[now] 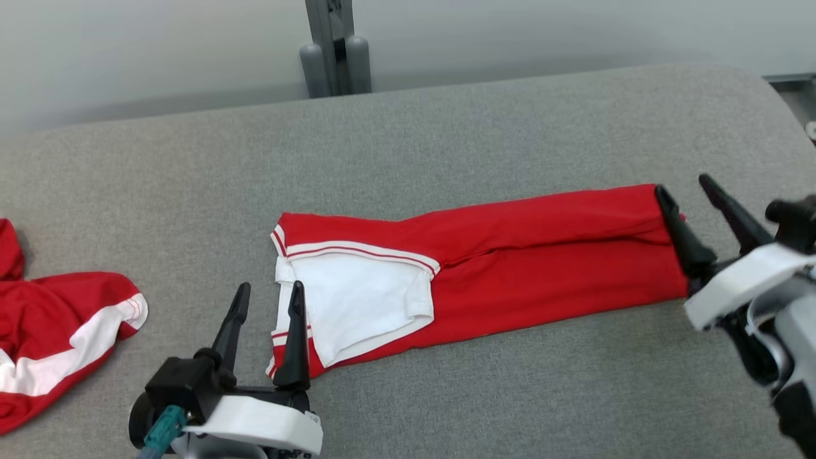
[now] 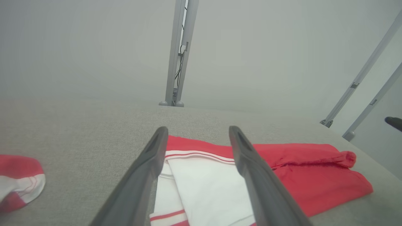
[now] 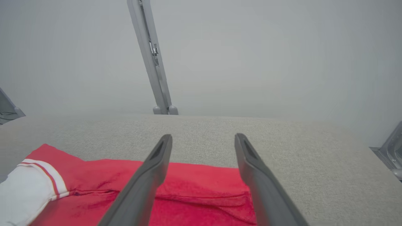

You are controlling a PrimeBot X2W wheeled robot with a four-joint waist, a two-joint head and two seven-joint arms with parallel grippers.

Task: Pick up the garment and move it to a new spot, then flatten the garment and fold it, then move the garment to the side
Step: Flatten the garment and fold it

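A red garment (image 1: 510,261) with a white panel and red-striped trim lies folded into a long band across the grey padded table (image 1: 446,127). My left gripper (image 1: 268,294) stands open at the garment's left end, its fingers apart over the white panel (image 2: 204,185). At the band's right end my right gripper (image 1: 682,182) is open too, nothing between its fingers; the red cloth (image 3: 194,194) lies just under them.
A second red and white garment (image 1: 57,338) lies bunched at the table's left edge, its tip (image 2: 19,179) showing in the left wrist view. A grey post (image 1: 336,48) stands behind the table's far edge. The table's right edge curves away near the right arm.
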